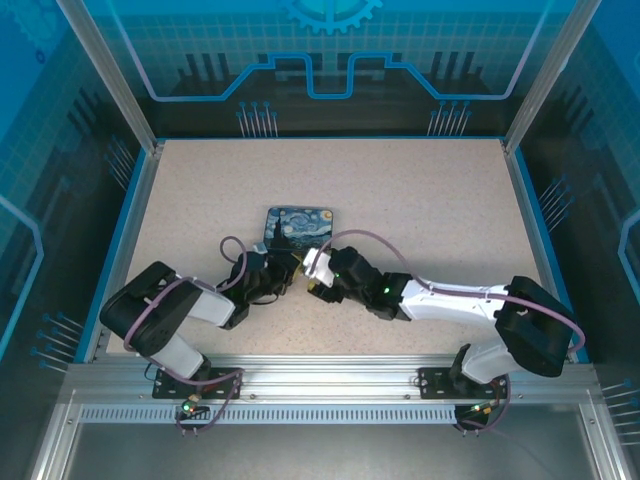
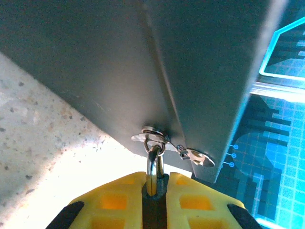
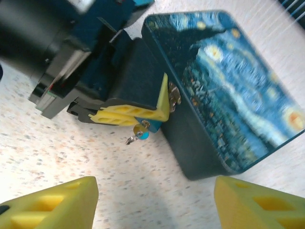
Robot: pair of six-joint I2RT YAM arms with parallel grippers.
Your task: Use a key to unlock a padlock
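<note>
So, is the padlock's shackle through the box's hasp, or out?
Through: the padlock shackle loops the hasp on the box; left gripper pinches it. Locked: cannot tell.

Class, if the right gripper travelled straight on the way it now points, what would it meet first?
Most likely the padlock held in the left gripper, just beside the painted box; depth is unclear.

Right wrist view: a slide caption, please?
Left gripper clamps the tiny padlock beside the painted box; right gripper open, facing it.
</note>
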